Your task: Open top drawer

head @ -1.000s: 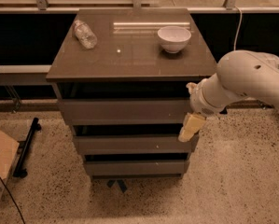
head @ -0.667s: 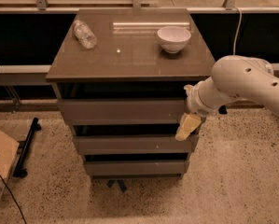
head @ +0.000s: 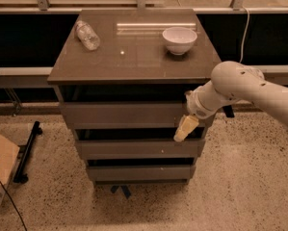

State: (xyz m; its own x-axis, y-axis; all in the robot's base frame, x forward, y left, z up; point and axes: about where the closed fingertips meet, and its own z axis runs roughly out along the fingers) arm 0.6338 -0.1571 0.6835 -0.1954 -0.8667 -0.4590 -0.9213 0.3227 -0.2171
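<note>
The top drawer (head: pixel 124 114) sat directly under the cabinet top (head: pixel 134 61), a flat grey-brown front with no handle and a dark gap along its upper edge. From my seat it looked shut or very nearly so. The gripper (head: pixel 186 127) hung at the right end of that front, down at its lower edge and over the gap above the second drawer (head: pixel 138 148). It was spread open, but I could not tell whether it actually touched the panel.

I judged the front to be stiff and smooth, so there was nothing to pinch on its face. The only purchase would be an edge, either the lip at the top gap or the underside where the gripper was. Pulling from the far right end could rack the drawer on its runners, so I expected to want a straight, slow pull. The bowl (head: pixel 179 39) and the lying bottle (head: pixel 87 34) on top argued against any jerk.
</note>
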